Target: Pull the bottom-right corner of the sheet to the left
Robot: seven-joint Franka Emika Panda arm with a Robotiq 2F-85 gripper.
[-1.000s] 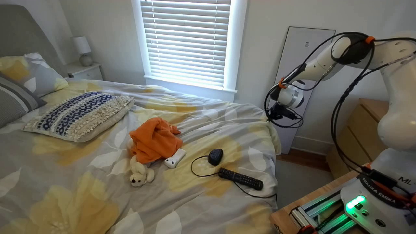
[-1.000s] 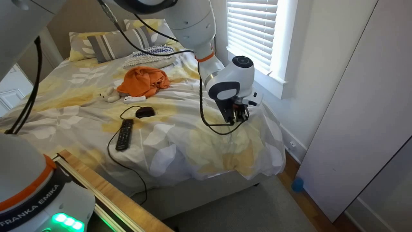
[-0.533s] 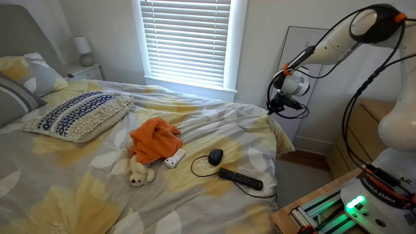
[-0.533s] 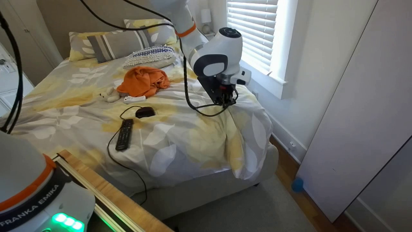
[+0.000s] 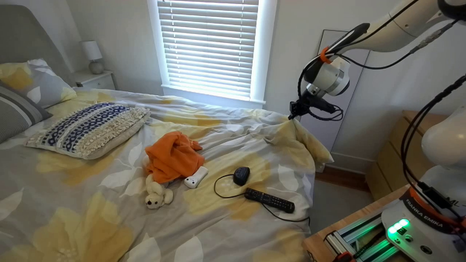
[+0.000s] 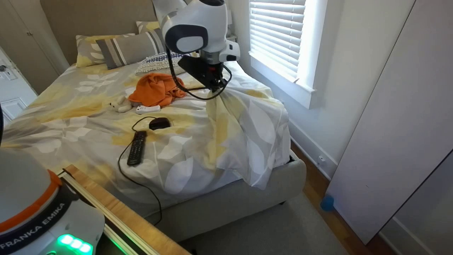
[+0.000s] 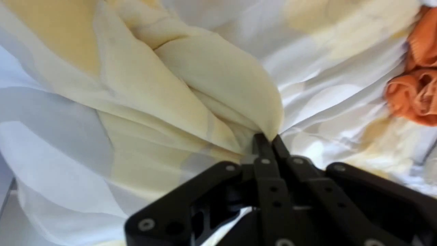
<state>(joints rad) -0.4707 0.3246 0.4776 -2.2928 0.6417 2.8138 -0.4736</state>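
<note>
Window blinds [image 5: 207, 51], slats lowered, hang between 11 and 12 o'clock of frame center in an exterior view; a table lamp [image 5: 91, 52] stands at 10 o'clock. The sheet [image 5: 204, 218], pale grey-white with yellow flower prints, lies wrinkled from 3 through 9 o'clock. The Robotiq gripper [image 5: 290, 116] is located between 2 and 3 o'clock, tilted down, with fabric drawn up to a peak directly at its tips. Relative to the orange cloth [image 5: 174, 156], the cream plush toy [image 5: 159, 194] lies at 7 o'clock and the white handheld device [image 5: 196, 177] between 4 and 5 o'clock.

In an exterior view, with the gripper as dial center, the bottom-right corner section [image 6: 254, 156] of the sheet extends toward 5 o'clock, raised in long folds; its lowest part comes to a point over the upholstered bed frame [image 6: 286, 185]. The exact corner cannot be identified. The orange cloth lies at 9 o'clock and the black remote control [image 6: 136, 148] at 8 o'clock.

In the wrist view, the fingers [image 7: 268, 177] are together and clamped on a pinch of the sheet. Pale yellow folds converge on them from between 9 and 11 o'clock. The orange cloth appears at 2 o'clock, well apart from the fingers.
</note>
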